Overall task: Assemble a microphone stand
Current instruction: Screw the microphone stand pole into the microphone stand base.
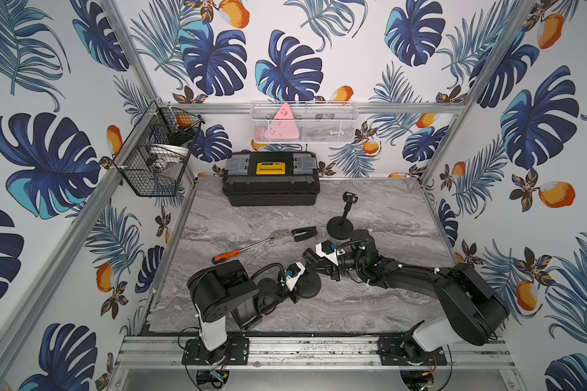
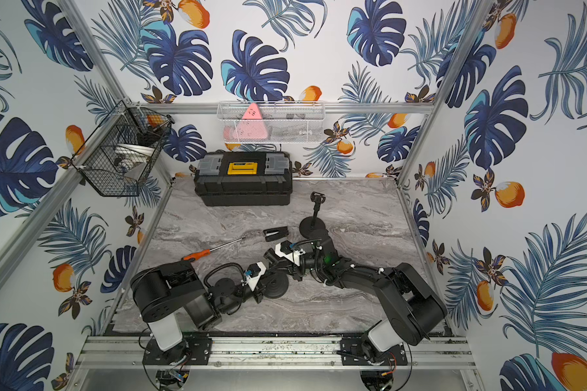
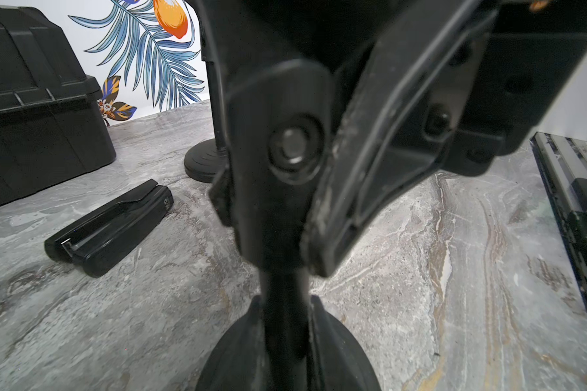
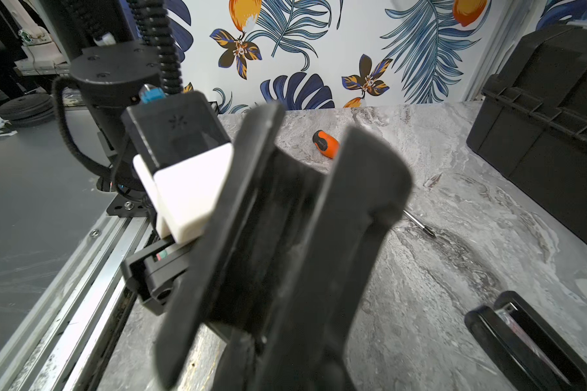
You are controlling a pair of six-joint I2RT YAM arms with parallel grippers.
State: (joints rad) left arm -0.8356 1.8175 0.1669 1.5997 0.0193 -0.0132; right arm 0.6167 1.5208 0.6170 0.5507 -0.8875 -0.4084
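The microphone stand (image 3: 283, 301) being assembled stands upright near the front middle of the marble table (image 1: 370, 304), with its round base (image 1: 313, 287) on the surface between the two arms. The left gripper (image 1: 300, 291) reaches in low from the left and is closed around the stand's thin pole just above the base. In the left wrist view dark shapes hug the pole on both sides at the bottom edge. On top of the pole sits a black swivel head (image 3: 282, 152) with a round bolt in its side. The right gripper (image 1: 310, 258), coming in from the right, is clamped on that head: one scuffed finger (image 3: 370, 176) lies flat against it and the other is hidden behind. A blurred black U-shaped part fills the right wrist view, and I cannot tell whether it is the fingers or a clip. Just behind, toward the back right, a second stand (image 1: 341, 225) is upright with a clip holder (image 1: 349, 197) on top. A black stapler (image 1: 304, 233) lies just left of that stand's base. An orange-handled screwdriver (image 1: 238, 251) lies further left, its tip pointing toward the stapler. A black toolbox (image 1: 270, 179) with a yellow latch sits against the back wall. A black wire basket (image 1: 151, 159) hangs on the frame at the left, and a white mesh basket (image 1: 304, 123) at the back holds a pink triangular thing (image 1: 282, 123).
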